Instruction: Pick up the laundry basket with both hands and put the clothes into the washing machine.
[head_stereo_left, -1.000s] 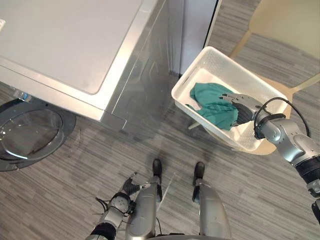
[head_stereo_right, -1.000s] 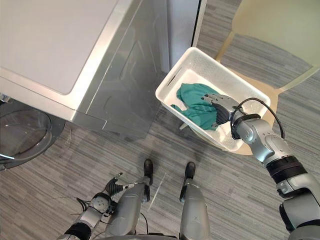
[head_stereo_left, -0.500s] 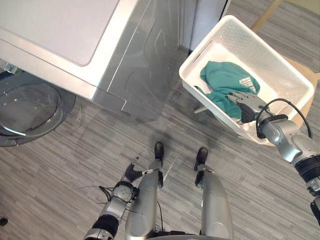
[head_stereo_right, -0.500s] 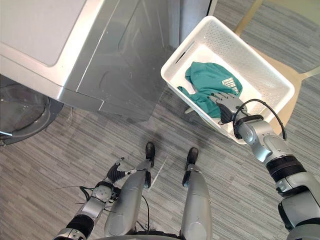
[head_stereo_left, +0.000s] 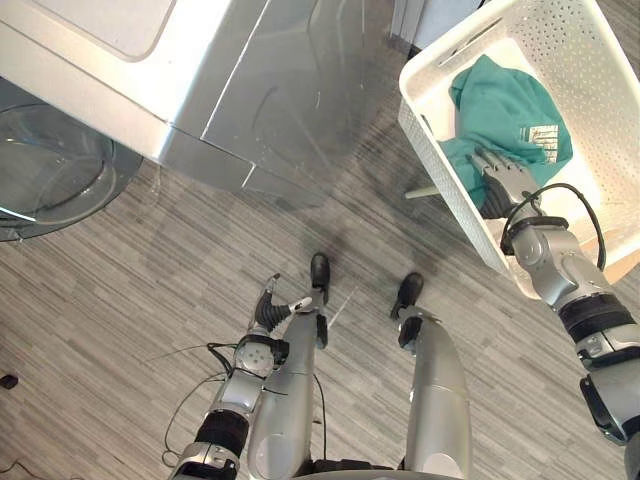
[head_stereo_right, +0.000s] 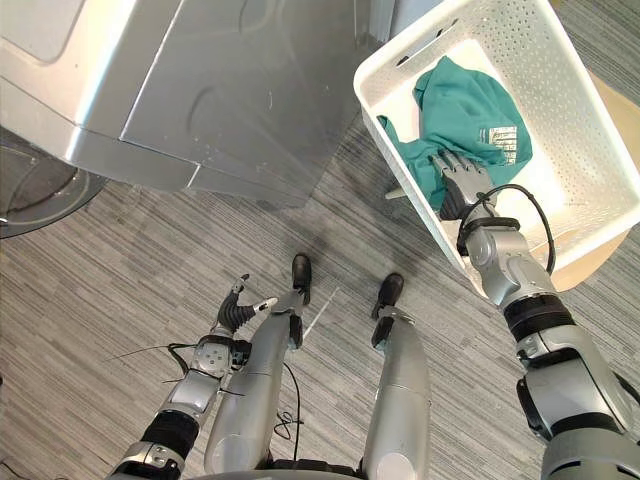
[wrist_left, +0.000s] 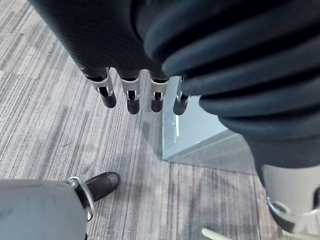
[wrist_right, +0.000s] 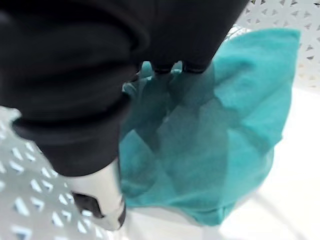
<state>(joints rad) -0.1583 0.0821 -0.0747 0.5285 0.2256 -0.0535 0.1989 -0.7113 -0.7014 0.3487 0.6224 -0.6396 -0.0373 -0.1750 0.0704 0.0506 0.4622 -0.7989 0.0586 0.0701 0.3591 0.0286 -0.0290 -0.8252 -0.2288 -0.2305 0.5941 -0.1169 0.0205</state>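
Observation:
The white laundry basket (head_stereo_left: 585, 60) stands at the upper right on a pale chair, with a teal garment (head_stereo_right: 470, 100) lying in it. My right hand (head_stereo_left: 498, 178) reaches over the basket's near wall and rests on the garment's near edge, open, its fingers fairly straight on the cloth. In the right wrist view the teal garment (wrist_right: 220, 135) lies just past the hand, against the perforated basket wall (wrist_right: 20, 210). My left hand (head_stereo_left: 270, 312) hangs low by my side over the floor, open and holding nothing; its fingers (wrist_left: 131, 97) point down at a slant.
The silver washing machine (head_stereo_left: 260, 90) stands at the upper left, its round door (head_stereo_left: 50, 185) swung open at the far left. A pale chair seat (head_stereo_right: 600, 262) shows under the basket, one chair leg (head_stereo_left: 422, 191) angling out. Grey striped floor lies between machine and basket.
The whole picture has shifted, so machine and basket sit higher and the basket further right. My right hand stays on the garment, now nearer the basket's near wall. The left hand still hangs.

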